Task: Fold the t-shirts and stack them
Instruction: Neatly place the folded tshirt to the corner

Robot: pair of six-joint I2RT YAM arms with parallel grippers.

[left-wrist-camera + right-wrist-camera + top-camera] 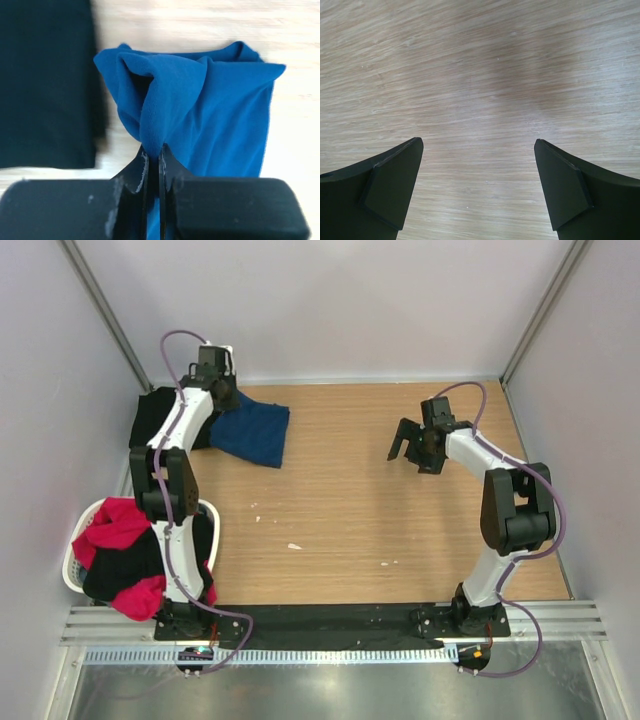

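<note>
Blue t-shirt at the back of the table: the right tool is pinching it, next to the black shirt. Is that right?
Not quite. The left tool is pinching the blue t-shirt, as the left wrist view shows; the right tool hangs open over the table. It does lie next to the black shirt.

White links and bulky black joints make up the left jointed arm (165, 475) and the right jointed arm (515, 505); a thin purple cable (183, 333) trails each. The left matte black pincer (152, 150) is pale-scuffed, the right matte black pincer (479, 145) wedge-fingered.
</note>
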